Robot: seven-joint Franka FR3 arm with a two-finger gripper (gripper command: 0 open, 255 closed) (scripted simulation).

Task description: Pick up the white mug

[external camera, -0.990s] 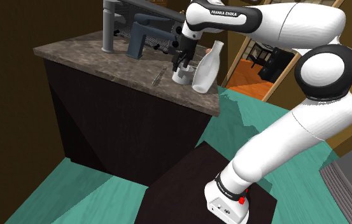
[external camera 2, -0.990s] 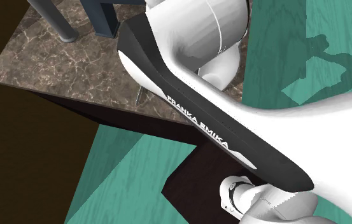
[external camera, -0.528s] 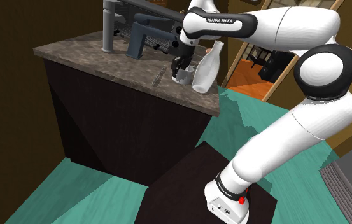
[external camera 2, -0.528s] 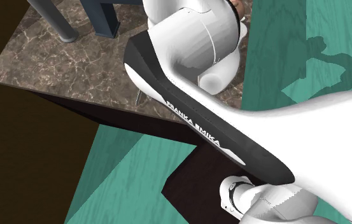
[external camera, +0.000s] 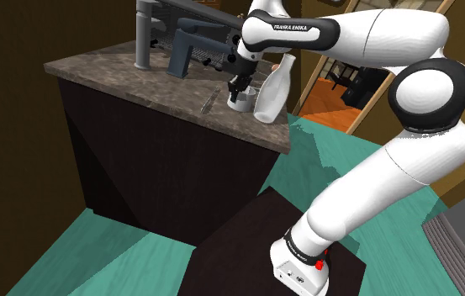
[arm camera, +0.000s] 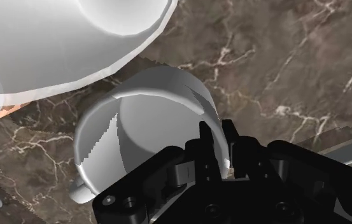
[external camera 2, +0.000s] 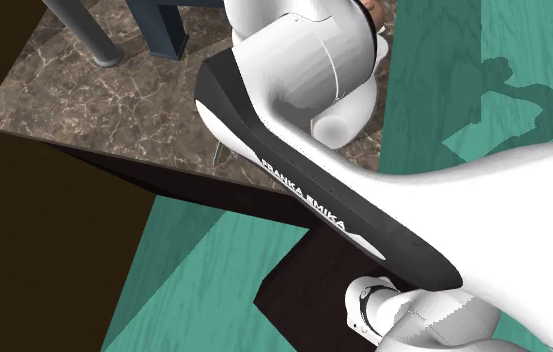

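The white mug [external camera: 241, 103] stands on the dark marble counter [external camera: 113, 71] near its corner, close beside a tall white bottle [external camera: 272, 88]. My gripper [external camera: 239, 87] comes down on it from above. In the wrist view the mug [arm camera: 142, 127] is upright with its mouth toward the camera, and the gripper [arm camera: 217, 145] has its two fingers close together with the mug's wall and rim pinched between them. The bottle's rounded body [arm camera: 72, 44] looms just beyond the mug. In the second exterior view my own arm [external camera 2: 324, 190] covers the mug.
A dark blue faucet [external camera: 184, 46] and a grey post [external camera: 142, 38] rise behind the mug. A thin utensil [external camera: 209, 101] lies on the counter beside it. The counter's edge drops to a teal floor [external camera: 113, 261]. The dark stand [external camera: 247, 244] sits below.
Over the last second the hand dropped a little onto the mug and the fingers came together on its rim. Since half a second ago almost nothing has moved.
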